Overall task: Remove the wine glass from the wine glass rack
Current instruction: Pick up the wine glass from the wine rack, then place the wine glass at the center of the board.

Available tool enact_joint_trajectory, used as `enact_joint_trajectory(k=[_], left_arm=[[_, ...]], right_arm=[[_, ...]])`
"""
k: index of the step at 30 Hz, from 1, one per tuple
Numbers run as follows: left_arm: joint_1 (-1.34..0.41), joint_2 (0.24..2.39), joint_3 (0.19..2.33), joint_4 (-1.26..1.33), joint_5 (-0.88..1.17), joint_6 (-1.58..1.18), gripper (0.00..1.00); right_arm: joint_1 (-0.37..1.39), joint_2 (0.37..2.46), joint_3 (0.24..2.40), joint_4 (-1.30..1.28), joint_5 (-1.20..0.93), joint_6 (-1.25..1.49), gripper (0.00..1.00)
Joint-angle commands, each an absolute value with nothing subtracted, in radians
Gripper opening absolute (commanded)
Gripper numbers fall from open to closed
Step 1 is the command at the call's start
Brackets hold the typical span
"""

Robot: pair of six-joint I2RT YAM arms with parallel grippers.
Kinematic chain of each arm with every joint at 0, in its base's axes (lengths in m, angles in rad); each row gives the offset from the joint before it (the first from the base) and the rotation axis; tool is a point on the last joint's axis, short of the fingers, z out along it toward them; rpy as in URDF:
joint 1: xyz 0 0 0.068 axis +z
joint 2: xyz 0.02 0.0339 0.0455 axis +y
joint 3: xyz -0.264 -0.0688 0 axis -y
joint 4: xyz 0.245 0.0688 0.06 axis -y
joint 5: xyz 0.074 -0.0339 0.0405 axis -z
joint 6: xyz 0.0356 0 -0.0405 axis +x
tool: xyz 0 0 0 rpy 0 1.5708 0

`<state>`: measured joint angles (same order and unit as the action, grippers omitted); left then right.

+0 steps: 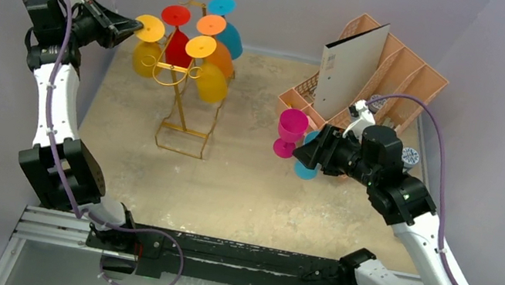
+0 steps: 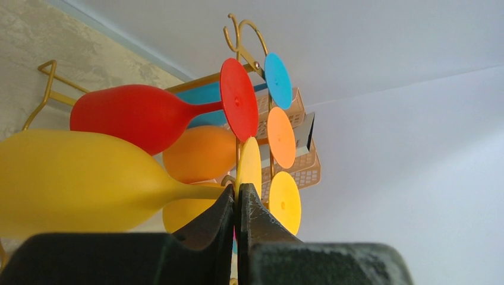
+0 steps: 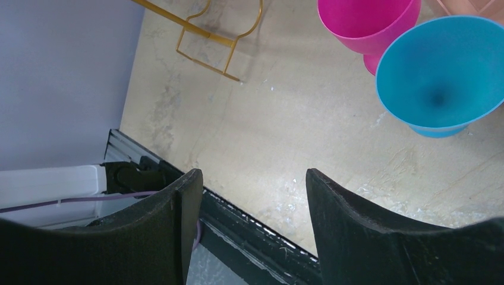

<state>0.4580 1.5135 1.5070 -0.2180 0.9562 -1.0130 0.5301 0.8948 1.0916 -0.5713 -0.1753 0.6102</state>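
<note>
Yellow wine glass (image 2: 77, 178): it hung on the rack, bowl hanging upside down, its stem running straight to the left fingertips and its thin foot standing edge-on just beyond them.
Rack (image 1: 182, 103): the gold wire stand stood directly ahead of the left fingertips. Its hooks were loaded with glasses and its base sat on the table (image 1: 241, 188).
Left gripper (image 2: 238, 196): its fingers (image 2: 215, 222) were pressed nearly together, and they appeared to pinch the edge of the yellow foot between the tips.
Neighbours on the rack: a red glass (image 2: 136, 116) hung just beyond the fingertips and an orange glass (image 2: 199, 153) just behind the yellow stem. Both lay close enough to be knocked if the pull went crooked.
Right gripper (image 3: 249, 178): its fingers were spread wide with nothing between them, only bare table showing in the gap.
Glasses ahead of the right fingers: a pink glass (image 3: 365, 21) and a blue glass (image 3: 440, 71) stood upright on the table, touching or nearly touching each other, a little beyond the fingertips and off the rack.
Done: the grip on the yellow foot looked made, and two glasses stood off the rack.
Left: the yellow glass had not yet come clear of its hook. Judging by the hold, it needed sliding outward along the hook, then carrying away from the stand and setting down.
</note>
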Motion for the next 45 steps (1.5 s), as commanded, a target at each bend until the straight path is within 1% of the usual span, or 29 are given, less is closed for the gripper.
enact_joint_trajectory(k=[1, 6, 7, 8, 11, 14, 20, 25, 29, 32, 34, 37, 41, 45], left_arm=[[0.481, 1.499, 1.522, -0.123, 0.982, -1.07, 0.0], [0.492, 1.453, 1.522, -0.127, 0.98, -1.018, 0.0], [0.492, 1.433, 1.534, -0.143, 0.982, -0.985, 0.0], [0.492, 1.411, 1.553, -0.222, 0.964, -0.928, 0.0], [0.492, 1.327, 1.613, -0.496, 0.78, -0.723, 0.0], [0.494, 1.245, 1.598, -0.63, 0.625, -0.632, 0.0], [0.494, 1.082, 1.548, -0.732, 0.487, -0.609, 0.0], [0.484, 0.968, 1.496, -0.796, 0.465, -0.623, 0.0], [0.436, 0.903, 1.419, -0.831, 0.481, -0.645, 0.0], [0.385, 0.867, 1.367, -0.889, 0.444, -0.646, 0.0], [0.34, 0.85, 1.346, -0.888, 0.47, -0.635, 0.0], [0.267, 0.837, 1.297, -0.806, 0.63, -0.623, 0.0], [0.197, 0.804, 1.235, -0.727, 0.762, -0.642, 0.0], [0.14, 0.815, 1.147, -0.587, 0.99, -0.652, 0.0]], right_arm=[[0.531, 0.884, 1.091, -0.566, -0.178, 0.601, 0.67], [0.531, 0.882, 1.089, -0.56, -0.179, 0.602, 0.67], [0.531, 0.884, 1.091, -0.557, -0.182, 0.602, 0.67], [0.531, 0.887, 1.096, -0.557, -0.184, 0.6, 0.67], [0.531, 0.902, 1.12, -0.562, -0.186, 0.587, 0.67], [0.531, 0.92, 1.14, -0.567, -0.184, 0.577, 0.67], [0.531, 0.945, 1.137, -0.535, -0.215, 0.606, 0.67], [0.532, 0.953, 1.143, -0.556, -0.238, 0.594, 0.67], [0.532, 0.939, 1.147, -0.573, -0.248, 0.576, 0.67], [0.531, 0.926, 1.148, -0.584, -0.237, 0.574, 0.67], [0.531, 0.917, 1.14, -0.581, -0.224, 0.582, 0.67], [0.532, 0.904, 1.116, -0.563, -0.208, 0.61, 0.67], [0.532, 0.913, 1.109, -0.557, -0.213, 0.627, 0.67], [0.531, 0.924, 1.088, -0.511, -0.237, 0.66, 0.67]])
